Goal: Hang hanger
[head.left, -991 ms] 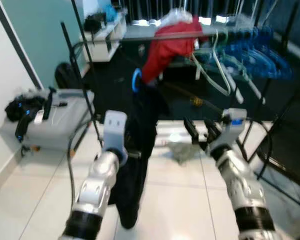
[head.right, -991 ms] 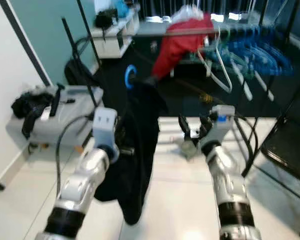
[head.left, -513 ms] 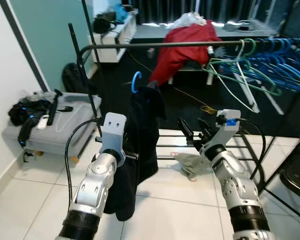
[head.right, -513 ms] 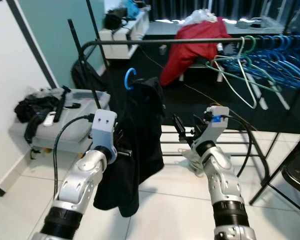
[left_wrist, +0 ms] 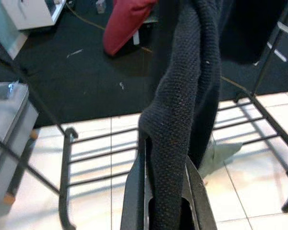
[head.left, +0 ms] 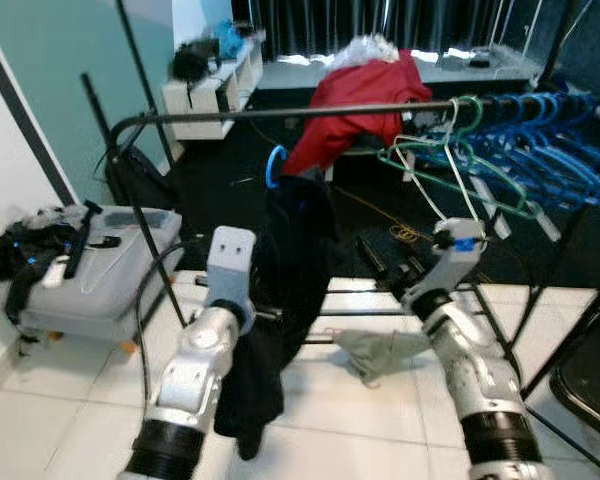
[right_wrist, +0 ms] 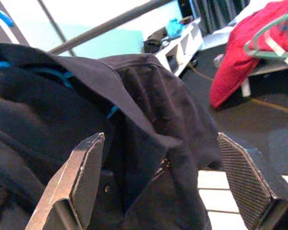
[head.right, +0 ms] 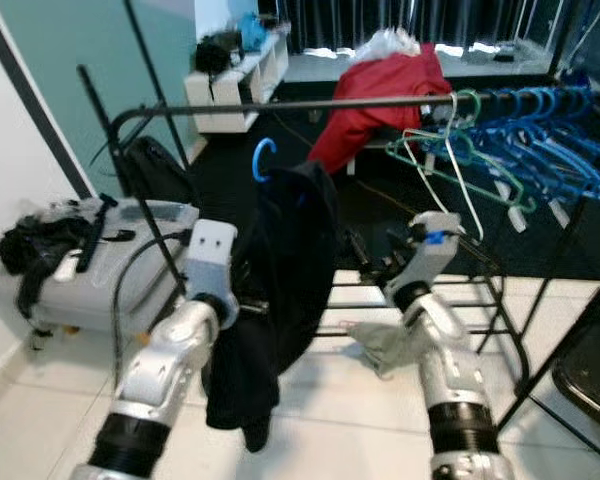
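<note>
Blue plastic hanger, its curved hook showing above a dark garment, is held up just below the black metal rail of the clothes rack, not hooked on it. A coarse-knit fold of the garment is pinched between the narrow black fingers of the left gripper, whose silver arm is raised forward. The right gripper is held spread wide, its textured pads apart and empty, short of the garment's smooth collar, its arm bent inward. Blue and green wire hangers are hung further along the rail, with a red cloth heaped behind and a crumpled grey cloth on the white tiled floor
</note>
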Motion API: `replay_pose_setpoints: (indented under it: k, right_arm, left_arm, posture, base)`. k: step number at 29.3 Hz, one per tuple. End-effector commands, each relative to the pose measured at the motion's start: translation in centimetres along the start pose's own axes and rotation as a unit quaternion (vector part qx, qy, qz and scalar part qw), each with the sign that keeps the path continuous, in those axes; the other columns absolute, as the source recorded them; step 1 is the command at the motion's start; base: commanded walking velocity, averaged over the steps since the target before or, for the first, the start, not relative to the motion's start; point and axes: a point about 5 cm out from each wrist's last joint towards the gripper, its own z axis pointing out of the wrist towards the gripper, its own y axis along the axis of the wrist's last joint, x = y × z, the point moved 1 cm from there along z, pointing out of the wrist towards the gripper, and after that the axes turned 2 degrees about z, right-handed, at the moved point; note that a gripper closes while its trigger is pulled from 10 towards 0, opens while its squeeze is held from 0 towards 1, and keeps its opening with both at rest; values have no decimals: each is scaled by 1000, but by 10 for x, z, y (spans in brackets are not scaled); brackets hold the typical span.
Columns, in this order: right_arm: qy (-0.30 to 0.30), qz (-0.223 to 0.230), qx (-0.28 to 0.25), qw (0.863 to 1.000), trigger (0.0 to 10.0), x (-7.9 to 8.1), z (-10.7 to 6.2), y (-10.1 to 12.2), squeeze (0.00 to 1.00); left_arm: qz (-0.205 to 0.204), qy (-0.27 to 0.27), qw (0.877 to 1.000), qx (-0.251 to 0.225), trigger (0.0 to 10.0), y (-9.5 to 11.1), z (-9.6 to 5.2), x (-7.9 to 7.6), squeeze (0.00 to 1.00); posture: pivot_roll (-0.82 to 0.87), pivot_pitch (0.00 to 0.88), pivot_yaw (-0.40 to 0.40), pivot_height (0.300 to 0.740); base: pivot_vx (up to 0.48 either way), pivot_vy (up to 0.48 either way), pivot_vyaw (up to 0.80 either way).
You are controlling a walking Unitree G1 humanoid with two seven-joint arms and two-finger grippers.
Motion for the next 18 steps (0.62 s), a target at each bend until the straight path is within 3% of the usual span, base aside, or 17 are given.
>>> replay_pose_setpoints:
  k: [1,9,18]
  right_arm:
    - [9,9,3,1000,10000,7,2,-4,0]
    - [9,10,2,1000,10000,7,2,-4,0]
    - [10,12,2,1000,10000,8,1,-4,0]
  left_arm:
    - [-7,23,1000,-10,10000,6,1,13,0]
    - [-13,42,999,-10,10000,8,2,18,0]
    - [-32,87,996,-15,10000,12,3,40,0]
  posture:
    - [-120,0,64,740]
    - [-127,0,68,740]
    - [-129,0,66,740]
  base:
    - [480,0,0]
    - [480,0,0]
    - [480,0,0]
